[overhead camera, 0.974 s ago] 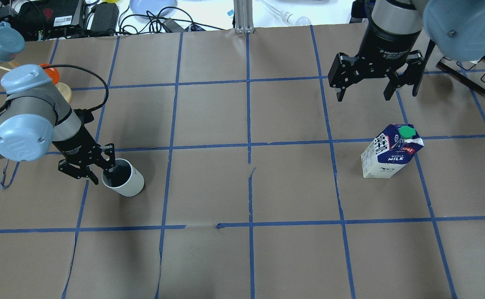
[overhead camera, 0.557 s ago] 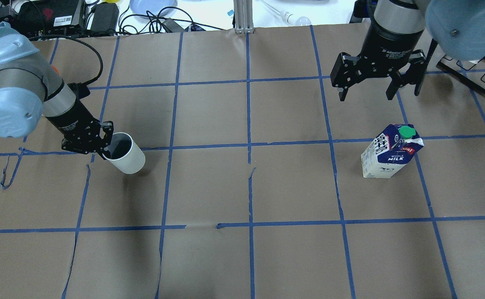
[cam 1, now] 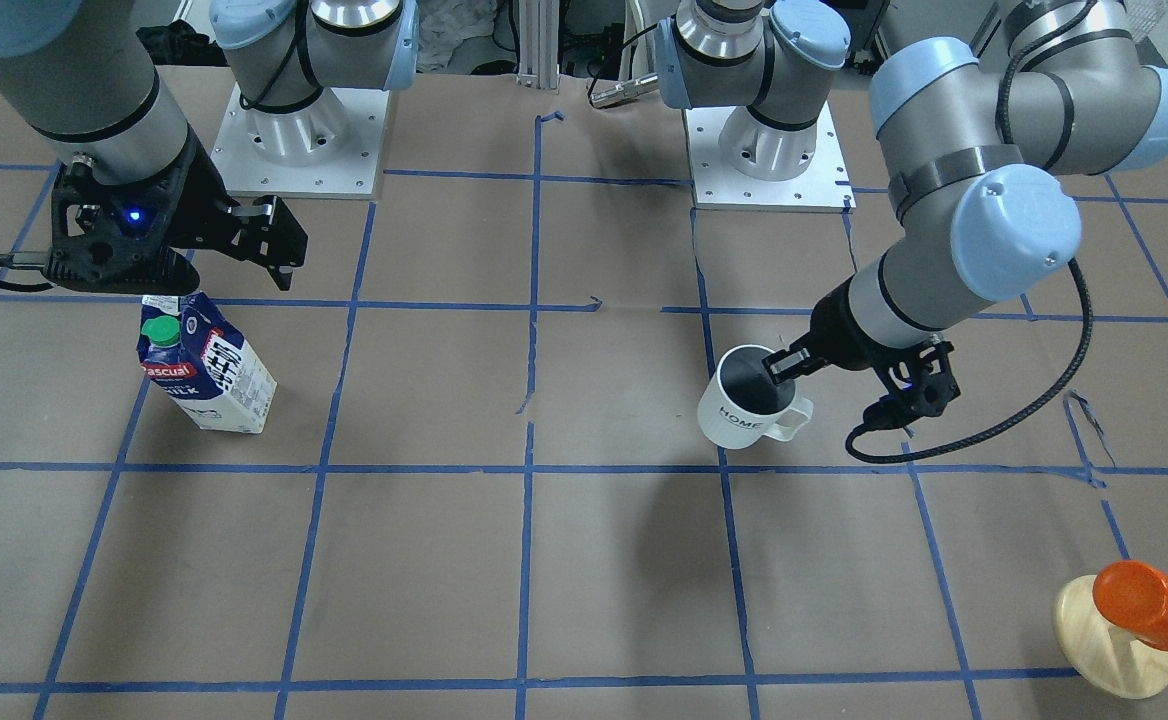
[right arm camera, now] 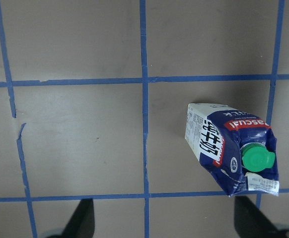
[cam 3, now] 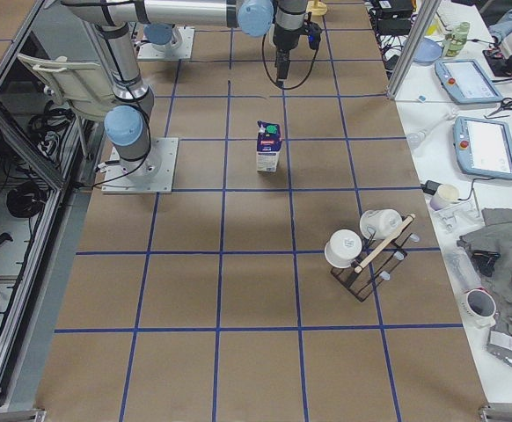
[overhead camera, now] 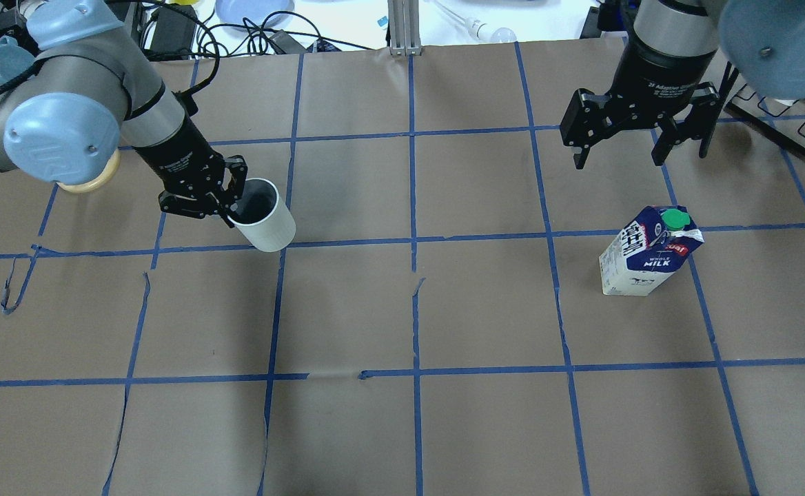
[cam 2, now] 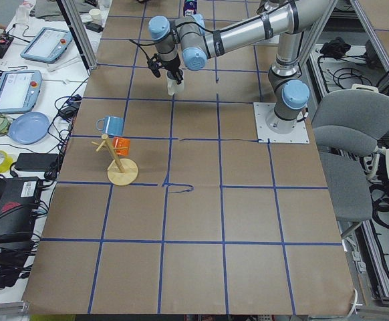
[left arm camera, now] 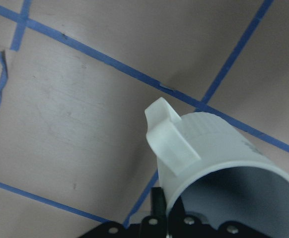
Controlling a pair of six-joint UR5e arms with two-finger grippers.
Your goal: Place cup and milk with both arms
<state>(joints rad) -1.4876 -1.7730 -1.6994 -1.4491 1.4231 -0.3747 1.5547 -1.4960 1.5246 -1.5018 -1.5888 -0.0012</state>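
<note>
In the front-facing view, the left pincer (cam 1: 779, 368) is clenched on the rim of the cup (cam 1: 744, 412). One finger sits inside the dark interior and the other outside, next to the handle. The cup hangs from the pincer's tip, clear of the table (cam 1: 584, 600). The right pincer (cam 1: 169, 275) is released with its fingers spread wide. The milk (cam 1: 209, 375) stands upright on the table just below it, untouched.

From overhead, the cup tilts, its mouth turned toward the left pincer and its base pointing away. The milk stands below the right pincer, apart from both fingers.

The left wrist view shows the handle jutting out just beside the outer finger.

In the right wrist view, both fingertips sit wide apart at the bottom edge. The milk lies ahead of them, nearer one fingertip than the other.

In the side views both pincers are too small to judge.
</note>
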